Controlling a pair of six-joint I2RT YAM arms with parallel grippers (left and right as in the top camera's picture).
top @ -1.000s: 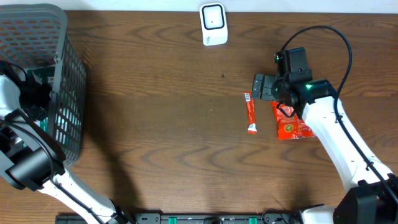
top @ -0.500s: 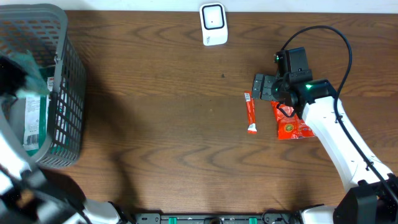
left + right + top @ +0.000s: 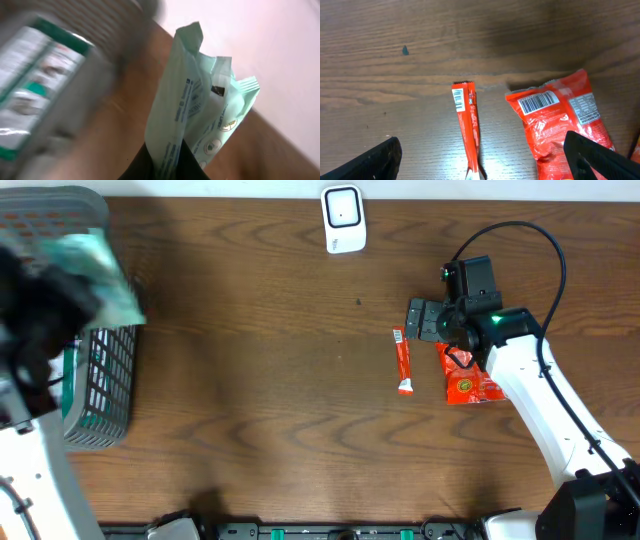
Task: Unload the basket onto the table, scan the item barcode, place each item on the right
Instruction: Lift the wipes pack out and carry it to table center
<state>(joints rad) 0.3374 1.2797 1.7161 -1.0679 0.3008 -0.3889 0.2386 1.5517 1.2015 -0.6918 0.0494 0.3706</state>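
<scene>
Lifted since earlier frame — we see left gripper (image 3: 167, 161) clamped on green pouch (image 3: 200, 110), now above basket (image 3: 100, 395); right gripper (image 3: 425, 320) unmoved, jaws apart.

Shop-checkout bench: basket (image 3: 108, 378), scanner (image 3: 343, 218)
</scene>
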